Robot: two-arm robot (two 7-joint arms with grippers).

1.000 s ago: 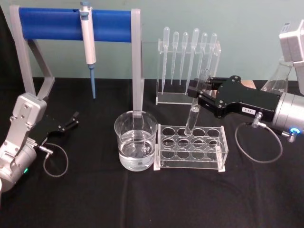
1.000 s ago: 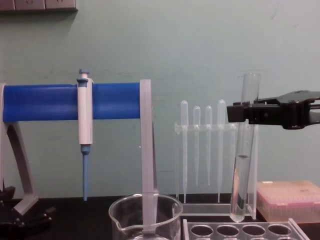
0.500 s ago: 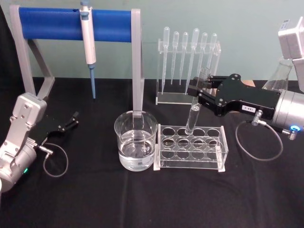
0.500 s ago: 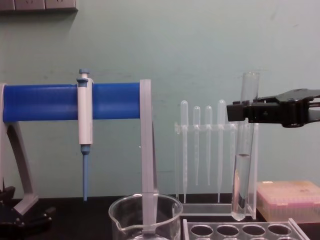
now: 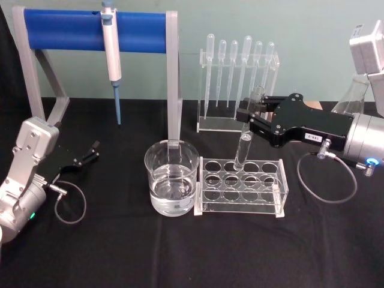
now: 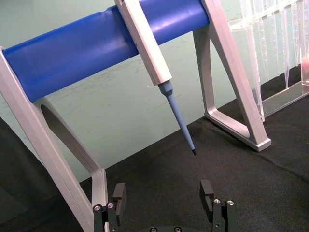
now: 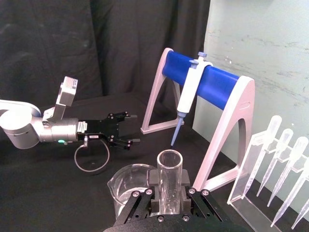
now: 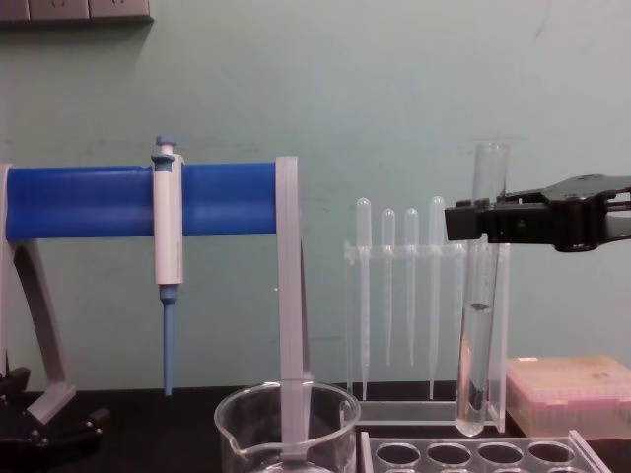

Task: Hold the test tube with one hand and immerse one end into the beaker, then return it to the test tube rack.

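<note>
My right gripper (image 5: 245, 114) is shut on the upper part of the test tube (image 5: 245, 144), a clear glass tube with a little liquid in it. The tube (image 8: 480, 315) hangs almost upright, its round bottom just above the back row of the clear tube rack (image 5: 240, 186). In the right wrist view the tube's open mouth (image 7: 170, 166) stands between the jaws. The beaker (image 5: 171, 177), part-filled with clear liquid, sits on the black table just left of the rack, also seen as beaker (image 8: 286, 426) and beaker (image 7: 126, 186). My left gripper (image 5: 90, 153) rests open at the far left, gripper (image 6: 162, 193).
A blue-barred stand (image 5: 96, 30) with a white-and-blue pipettor (image 5: 111, 54) rises behind the beaker. A clear holder of plastic pipettes (image 5: 237, 78) stands behind the rack. A glass flask (image 5: 351, 99) and a pink tip box (image 8: 567, 394) are at the right.
The right gripper has shifted very slightly with the tube, which now hangs a little more upright above the rack. The left arm has not moved.
</note>
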